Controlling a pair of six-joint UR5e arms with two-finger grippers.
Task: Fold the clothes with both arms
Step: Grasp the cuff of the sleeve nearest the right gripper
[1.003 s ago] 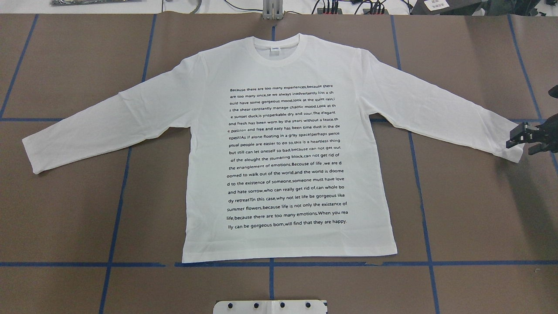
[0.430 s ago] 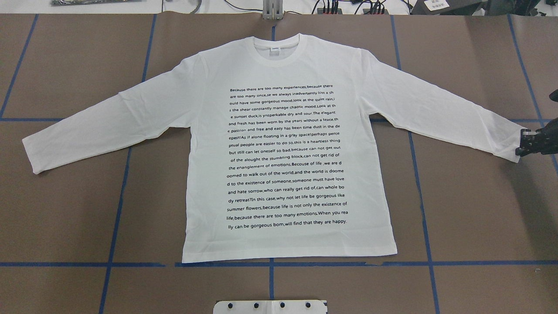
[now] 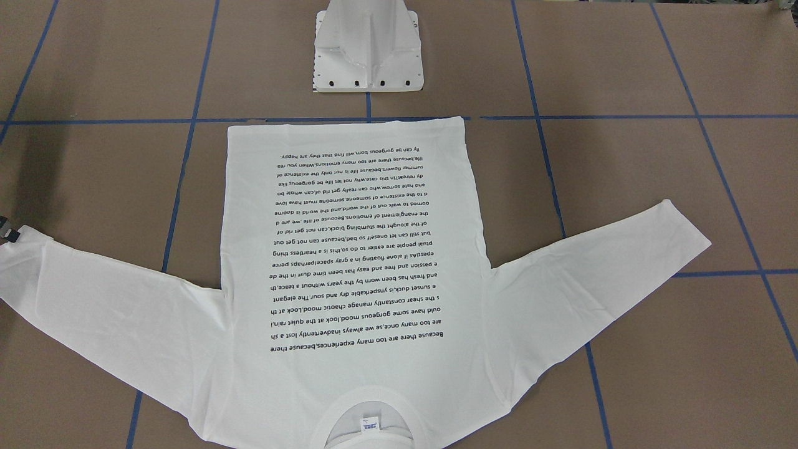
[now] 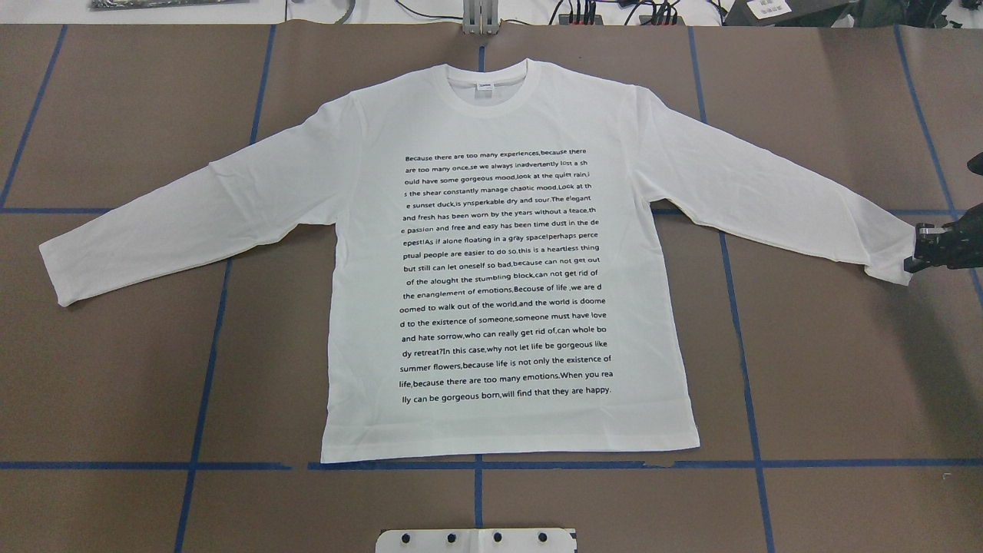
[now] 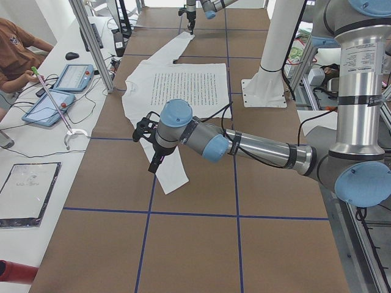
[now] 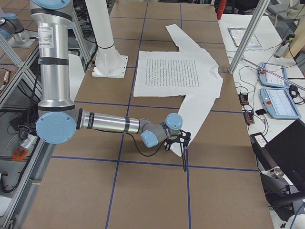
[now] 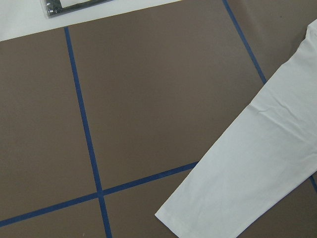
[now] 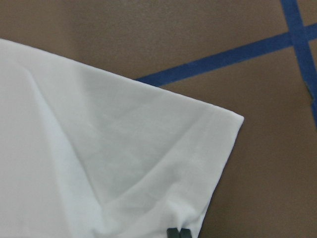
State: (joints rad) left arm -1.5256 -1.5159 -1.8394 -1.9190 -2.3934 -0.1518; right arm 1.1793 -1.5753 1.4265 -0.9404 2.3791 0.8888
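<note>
Seen from the front, the shirt (image 3: 349, 249) lies flat and print up, hem toward the pedestal base (image 3: 368, 50), sleeves spread. Overhead, the right gripper (image 4: 920, 253) is at the right cuff (image 4: 897, 265), far out from the base. From the left end, the left gripper (image 5: 153, 160) hangs over the left cuff (image 5: 174, 180); I cannot tell how its jaws stand. The left wrist view shows that cuff lying loose. The right wrist view shows fingertips (image 8: 176, 232) pressed together, pinching puckered cuff cloth. By my judgement no fold is made; all folding remains.
</note>
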